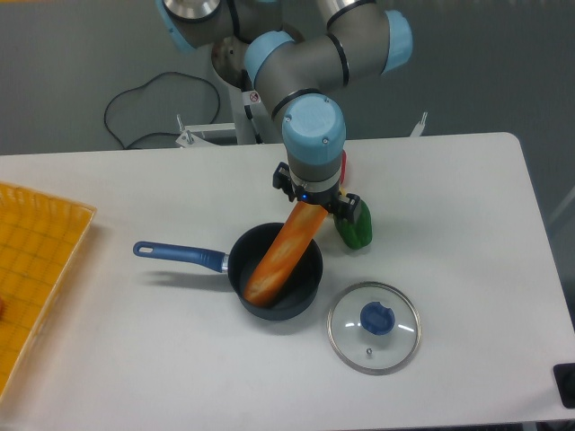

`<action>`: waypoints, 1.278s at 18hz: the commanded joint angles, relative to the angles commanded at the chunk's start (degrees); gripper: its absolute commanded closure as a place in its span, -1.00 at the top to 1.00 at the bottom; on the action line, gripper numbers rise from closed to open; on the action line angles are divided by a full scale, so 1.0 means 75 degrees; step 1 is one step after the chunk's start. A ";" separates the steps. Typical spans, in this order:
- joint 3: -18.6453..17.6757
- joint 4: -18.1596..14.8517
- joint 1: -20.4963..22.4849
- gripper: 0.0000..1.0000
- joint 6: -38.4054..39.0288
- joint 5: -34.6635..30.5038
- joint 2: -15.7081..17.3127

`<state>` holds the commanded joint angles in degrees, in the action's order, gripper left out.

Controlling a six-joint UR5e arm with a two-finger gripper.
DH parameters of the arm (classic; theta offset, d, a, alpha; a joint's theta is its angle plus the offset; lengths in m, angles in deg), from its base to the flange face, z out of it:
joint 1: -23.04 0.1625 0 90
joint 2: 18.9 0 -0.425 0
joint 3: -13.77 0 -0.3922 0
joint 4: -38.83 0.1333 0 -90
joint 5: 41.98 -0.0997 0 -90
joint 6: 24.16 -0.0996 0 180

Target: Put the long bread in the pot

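Note:
The long bread (278, 256), glossy orange to golden, slants down into the dark pot (307, 285) with its lower end near the pot's left inner wall. Its upper end is at my gripper (308, 205), which hangs just above the pot's far rim. The wrist hides the fingers, so I cannot make out whether they still grip the bread. The pot's blue handle (178, 254) points left.
A green pepper (355, 224) stands right behind the gripper, close to the pot's right side. A glass lid with a blue knob (374, 326) lies at the front right of the pot. A yellow tray (36, 269) sits at the table's left edge.

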<state>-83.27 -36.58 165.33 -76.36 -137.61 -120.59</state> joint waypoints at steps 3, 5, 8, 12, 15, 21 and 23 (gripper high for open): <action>0.0105 0.0035 0.0187 1.00 -0.0047 0.0012 0.0000; 0.0386 0.0047 0.0351 1.00 -0.0047 0.0070 -0.0012; 0.1030 0.0047 0.0539 1.00 -0.0047 0.0070 -0.0315; 0.1441 0.0047 0.0937 1.00 -0.0210 0.0128 -0.0620; 0.1571 0.0210 0.1264 1.00 -0.1354 0.0408 -0.0656; 0.1559 0.0176 0.1723 1.00 -0.4113 0.0961 -0.0645; 0.1478 0.0140 0.1770 1.00 -0.4137 0.0926 -0.0656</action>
<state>-72.18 -35.53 178.60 -107.39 -130.66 -125.51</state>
